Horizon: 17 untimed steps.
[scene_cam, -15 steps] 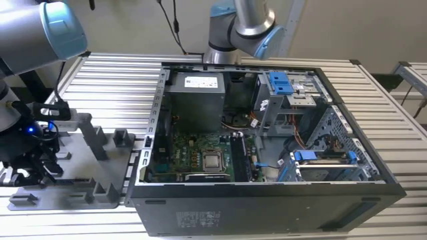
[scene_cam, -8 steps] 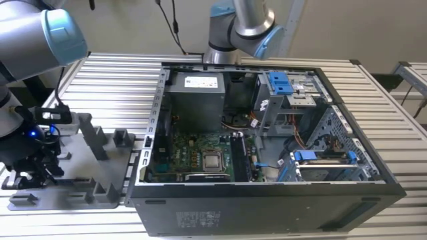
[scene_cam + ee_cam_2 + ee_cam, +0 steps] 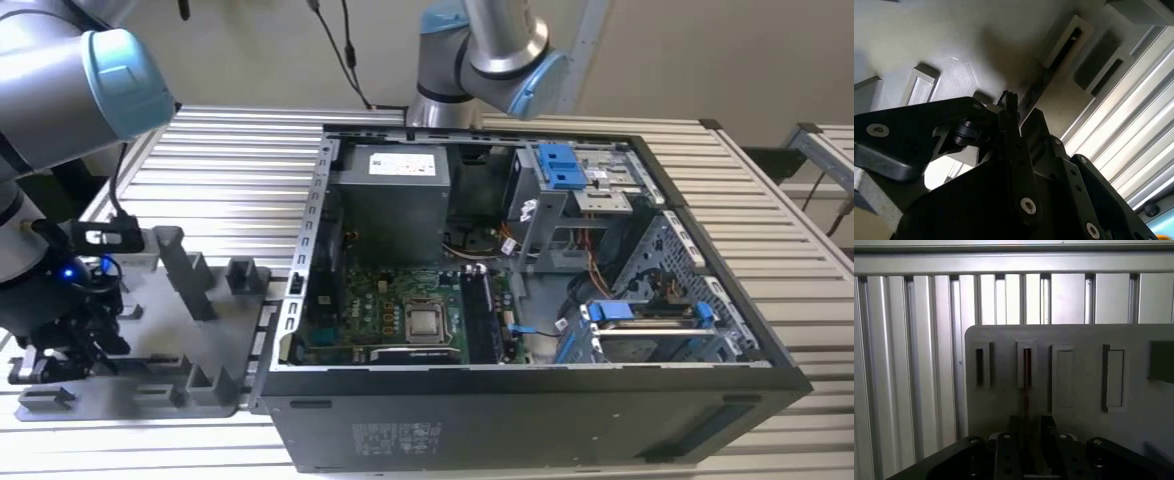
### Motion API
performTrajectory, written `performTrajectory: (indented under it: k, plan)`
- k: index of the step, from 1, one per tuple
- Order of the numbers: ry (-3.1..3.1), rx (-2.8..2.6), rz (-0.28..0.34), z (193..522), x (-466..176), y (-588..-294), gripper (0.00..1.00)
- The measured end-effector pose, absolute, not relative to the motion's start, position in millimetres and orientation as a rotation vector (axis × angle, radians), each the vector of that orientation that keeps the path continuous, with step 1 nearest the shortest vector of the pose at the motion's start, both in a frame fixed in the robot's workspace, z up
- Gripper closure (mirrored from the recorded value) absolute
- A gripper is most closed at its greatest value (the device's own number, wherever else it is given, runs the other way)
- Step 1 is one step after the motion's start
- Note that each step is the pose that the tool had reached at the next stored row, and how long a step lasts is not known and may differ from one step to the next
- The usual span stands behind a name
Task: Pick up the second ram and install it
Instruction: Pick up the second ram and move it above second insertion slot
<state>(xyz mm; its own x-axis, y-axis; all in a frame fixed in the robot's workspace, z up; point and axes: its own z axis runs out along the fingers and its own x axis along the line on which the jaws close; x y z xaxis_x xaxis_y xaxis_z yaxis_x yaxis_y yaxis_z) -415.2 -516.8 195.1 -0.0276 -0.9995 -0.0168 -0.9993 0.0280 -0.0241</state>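
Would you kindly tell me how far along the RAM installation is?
Done: the tool sits low at the grey fixture. In hand: it is lined up on the second ram, which stands in a fixture slot. Left: the ram is not yet lifted out nor seated in the motherboard slots.

arm tube [image 3: 40,95]: there it is, upper left of the exterior view, round and brushed silver-grey.
joint cap [image 3: 127,70]: pale blue, smooth and domed, capping that silver tube.
second joint cap [image 3: 545,85]: same pale blue, top centre, on a silver elbow.
cable [image 3: 118,195]: thin and black, at the left edge.
wrist light [image 3: 64,270]: a small blue glow on black housing.
gripper [image 3: 1021,112]: matt black, flat angular link plates in the second wrist view.
screws [image 3: 877,130]: round silver heads sunk into the black plates.
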Motion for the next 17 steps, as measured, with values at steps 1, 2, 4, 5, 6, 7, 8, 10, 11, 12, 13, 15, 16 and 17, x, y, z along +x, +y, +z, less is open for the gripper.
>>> performTrajectory:
  k: [1, 2, 4, 5, 6, 7, 8, 10, 11, 12, 13, 15, 16, 17]
  plan:
    - [2.229, -2.172, -0.009, 194.4, -415.3, -516.9, 0.68]
    - [2.228, -2.173, -0.009, 193.9, -415.3, -516.9, 0.68]
    - [2.228, -2.173, -0.009, 193.9, -415.4, -516.8, 0.68]
    - [2.228, -2.174, -0.009, 193.9, -415.4, -516.8, 0.68]
    - [2.228, -2.174, -0.009, 193.9, -415.4, -516.8, 0.68]
    - [2.227, -2.174, -0.009, 193.9, -415.4, -516.8, 0.68]
    - [2.227, -2.174, -0.01, 193.8, -415.4, -516.8, 0.68]
    - [2.227, -2.174, -0.01, 193.8, -415.4, -516.8, 0.68]
    - [2.227, -2.174, -0.009, 193.8, -415.4, -516.8, 0.7]
    - [2.227, -2.174, -0.01, 193.8, -415.4, -516.8, 0.7]
    - [2.227, -2.174, -0.01, 193.8, -415.4, -516.8, 0.77]
    - [2.227, -2.174, -0.009, 193.8, -415.4, -516.8, 0.77]
    - [2.227, -2.175, -0.01, 193.8, -415.4, -516.8, 0.77]
    - [2.226, -2.175, -0.009, 193.8, -415.4, -516.8, 0.79]
